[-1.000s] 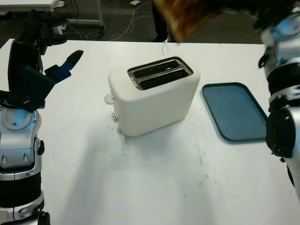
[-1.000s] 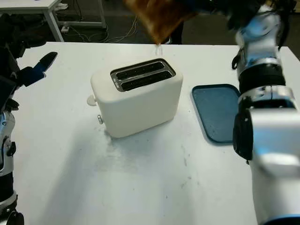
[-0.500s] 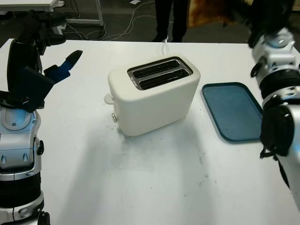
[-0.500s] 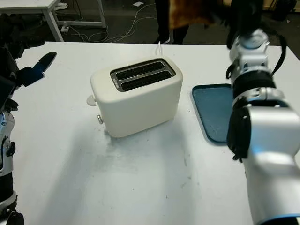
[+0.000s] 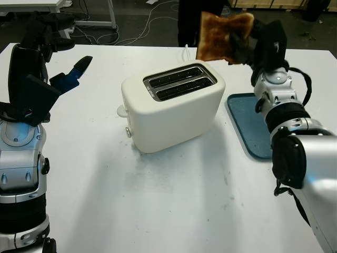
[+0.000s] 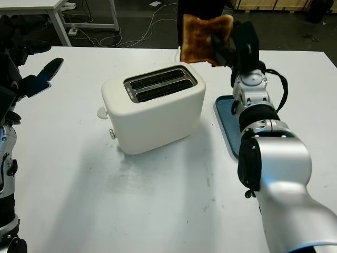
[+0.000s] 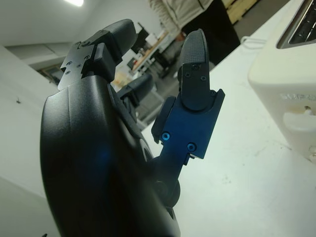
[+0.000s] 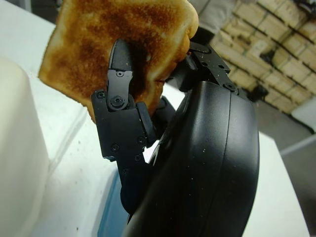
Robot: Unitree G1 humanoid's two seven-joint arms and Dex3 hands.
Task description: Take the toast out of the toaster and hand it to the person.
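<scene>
The white table (image 5: 174, 211) has broad bare room near and to the left. The cream toaster (image 5: 174, 108) sits at its middle, both slots vacant, lever knob facing left. Just right of it lies a blue tray (image 5: 260, 124), reaching toward the right edge. The right hand (image 5: 260, 45) is raised above the far right of the toaster, fingers pinching the browned toast (image 5: 224, 37) upright in the air. A person (image 6: 202, 8) in a light top and dark trousers stands beyond the far edge, behind the toast. The left hand (image 5: 50, 63), holding nothing, hovers over the far left.
</scene>
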